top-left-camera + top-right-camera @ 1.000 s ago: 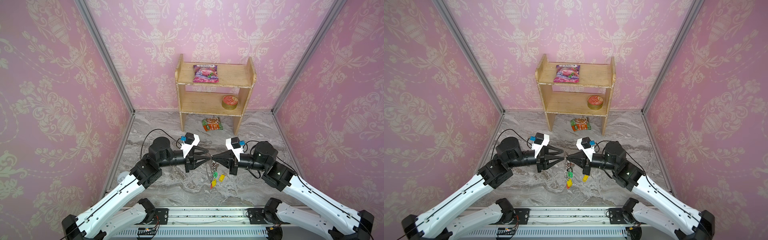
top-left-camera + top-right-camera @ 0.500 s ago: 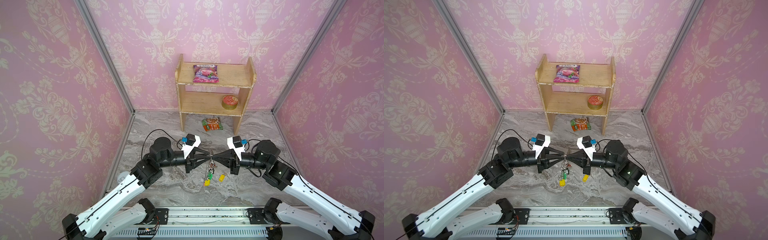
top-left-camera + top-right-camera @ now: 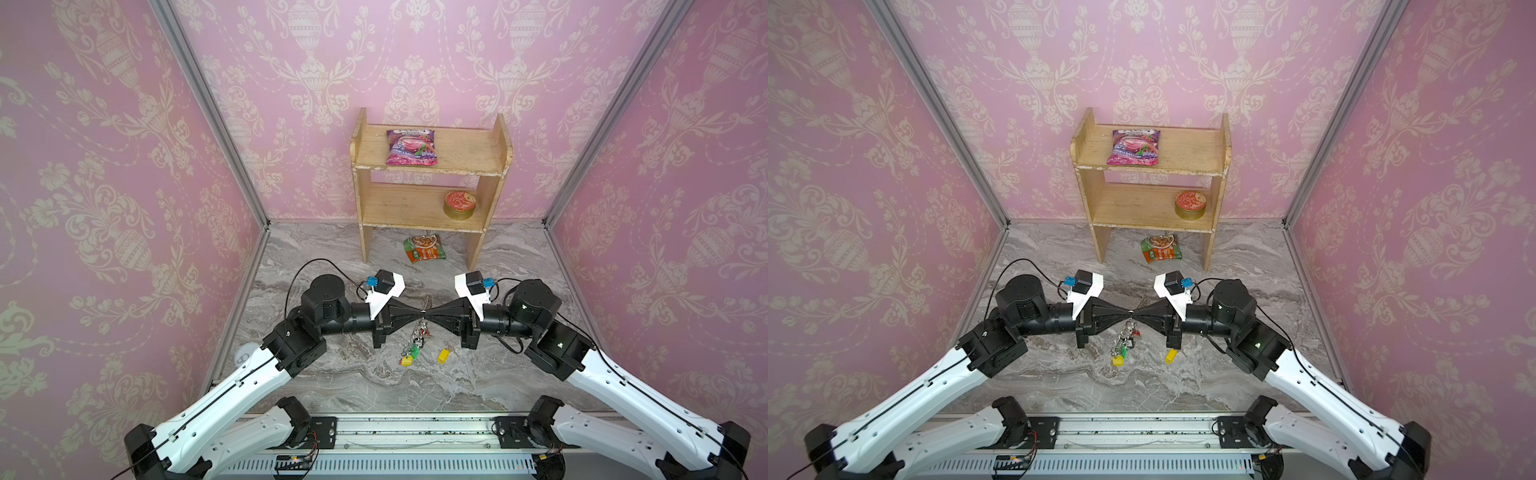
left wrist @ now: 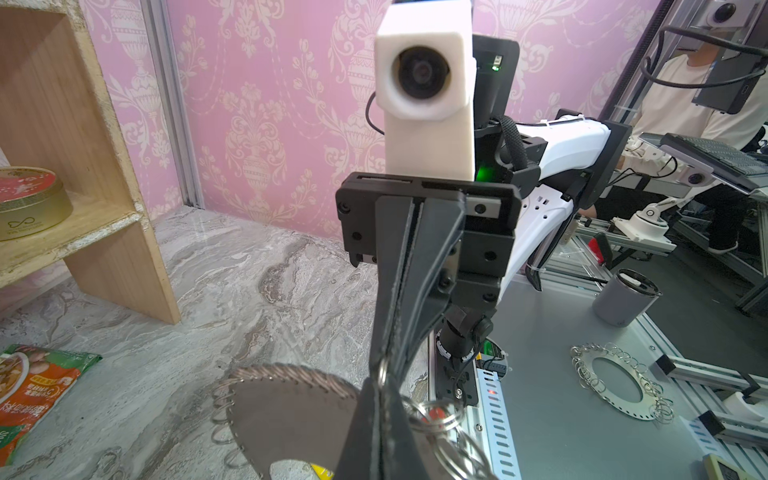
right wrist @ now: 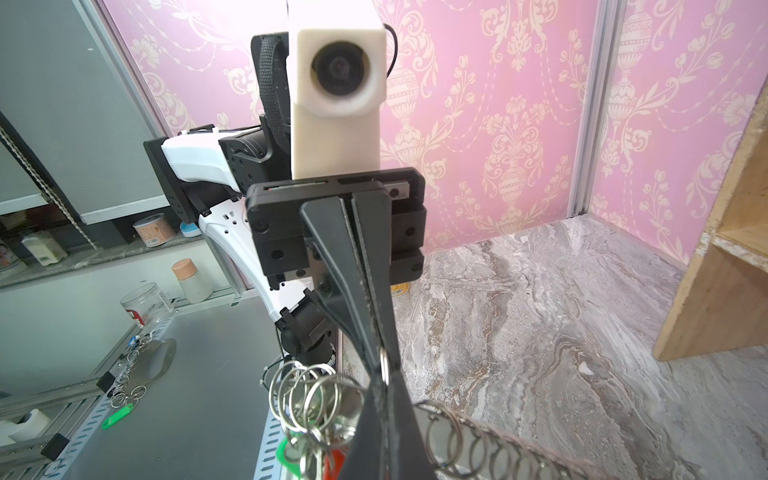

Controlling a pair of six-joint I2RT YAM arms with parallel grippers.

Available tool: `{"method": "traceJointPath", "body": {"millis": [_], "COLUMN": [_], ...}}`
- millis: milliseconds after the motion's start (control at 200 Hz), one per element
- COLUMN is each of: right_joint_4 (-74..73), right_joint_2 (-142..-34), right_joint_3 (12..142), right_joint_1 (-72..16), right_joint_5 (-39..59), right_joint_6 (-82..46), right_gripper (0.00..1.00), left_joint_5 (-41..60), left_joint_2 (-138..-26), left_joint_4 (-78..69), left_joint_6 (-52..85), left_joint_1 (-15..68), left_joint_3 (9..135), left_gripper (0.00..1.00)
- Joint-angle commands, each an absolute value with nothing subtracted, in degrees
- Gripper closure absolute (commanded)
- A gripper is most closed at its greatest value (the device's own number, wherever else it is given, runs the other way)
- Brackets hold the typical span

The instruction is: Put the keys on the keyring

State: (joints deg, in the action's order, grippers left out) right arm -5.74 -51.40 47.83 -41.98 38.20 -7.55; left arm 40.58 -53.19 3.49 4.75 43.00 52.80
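Both top views show my left gripper [image 3: 417, 311] and right gripper [image 3: 428, 311] meeting tip to tip above the marble floor. Each is shut on the same small silver ring [image 4: 384, 369]. A bunch of keys [image 3: 415, 343] hangs from that ring on several silver rings [image 5: 305, 395]. Its tags are yellow [image 3: 406, 360], green [image 3: 414, 353] and red. Another key with a yellow tag [image 3: 444, 355] lies on the floor under the right gripper. The keyring [image 4: 286, 409], a grey-brown band edged with wire loops, sits just behind the fingertips. In a top view only a sliver of the keyring [image 3: 418, 300] shows.
A wooden shelf [image 3: 428, 195] stands at the back with a pink snack bag [image 3: 411, 146] on top and a round tin [image 3: 459, 204] on the lower board. An orange-green packet [image 3: 424, 248] lies on the floor beneath it. Pink walls close in on three sides.
My left gripper moved right to meet the right gripper's tips and shut on the ring. The hanging keys swung slightly left. The right gripper stayed shut and hardly moved.
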Motion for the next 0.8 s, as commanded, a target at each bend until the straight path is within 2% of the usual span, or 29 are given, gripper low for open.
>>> {"method": "traceJointPath", "body": {"millis": [0,90,145,175,295,400,791], "right_joint_4": [-8.18,-3.39,2.43,5.79,15.61,18.81,14.9], "right_joint_2": [-50.51,-50.79,-50.63,-50.34,-48.42,-47.41,-53.12], "right_joint_3": [49.72,50.51,51.79,52.46,54.04,54.74,57.03], "right_joint_1": [-41.91,-41.92,-41.92,-41.92,-41.86,-41.92,-43.81], "right_joint_5": [37.72,35.93,33.97,32.79,27.82,26.58,33.22], "right_joint_6": [-8.09,-6.43,-3.96,-2.54,1.66,3.33,4.59], "right_gripper": [1.0,1.0,0.77,0.69,0.54,0.54,0.67], "left_joint_5": [40.72,39.12,37.15,35.95,31.39,28.03,20.91], "left_joint_2": [-53.42,-53.18,-53.09,-53.05,-53.26,-54.02,-59.61], "left_joint_4": [5.64,9.62,13.74,16.52,26.2,32.06,41.4], "left_joint_6": [2.33,-0.72,-3.88,-5.91,-12.92,-17.42,-25.74], "left_joint_1": [44.24,44.3,44.46,44.51,44.98,45.91,51.3], "left_joint_3": [54.98,56.04,57.42,58.43,62.28,65.15,73.11], "left_gripper": [1.0,1.0,1.0,1.0,1.0,1.0,1.0]}}
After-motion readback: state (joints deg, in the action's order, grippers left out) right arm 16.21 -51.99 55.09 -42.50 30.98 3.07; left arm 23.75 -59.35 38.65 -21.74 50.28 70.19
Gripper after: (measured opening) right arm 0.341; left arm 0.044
